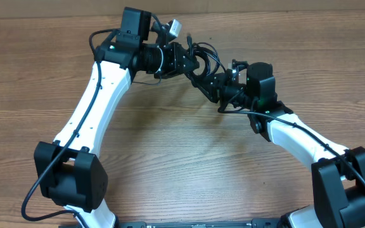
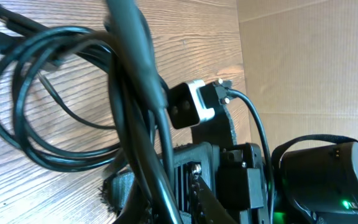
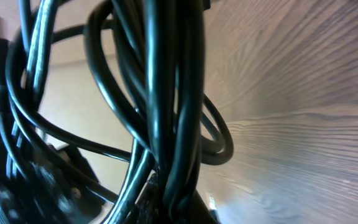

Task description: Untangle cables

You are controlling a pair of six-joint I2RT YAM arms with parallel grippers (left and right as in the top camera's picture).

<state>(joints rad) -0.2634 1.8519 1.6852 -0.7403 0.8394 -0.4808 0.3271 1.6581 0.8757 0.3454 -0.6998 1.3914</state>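
Now the right hand (image 1: 215, 87) is clenched on the cables (image 1: 203, 60) over the desk (image 1: 170, 158); whether the left hand (image 1: 181, 63) grips them, I cannot tell.

Glossy white shells clad the long links of the left arm (image 1: 94, 101) and right arm (image 1: 300, 136), joined by boxy matt black motor housings (image 1: 75, 180). The left gripper (image 1: 192, 63) and right gripper (image 1: 215, 85) are black too. A thick black cable (image 1: 30, 193) loops beside the left base housing. Green status lights (image 1: 112, 45) glow at the wrists, near a white-fronted camera module (image 1: 173, 27).
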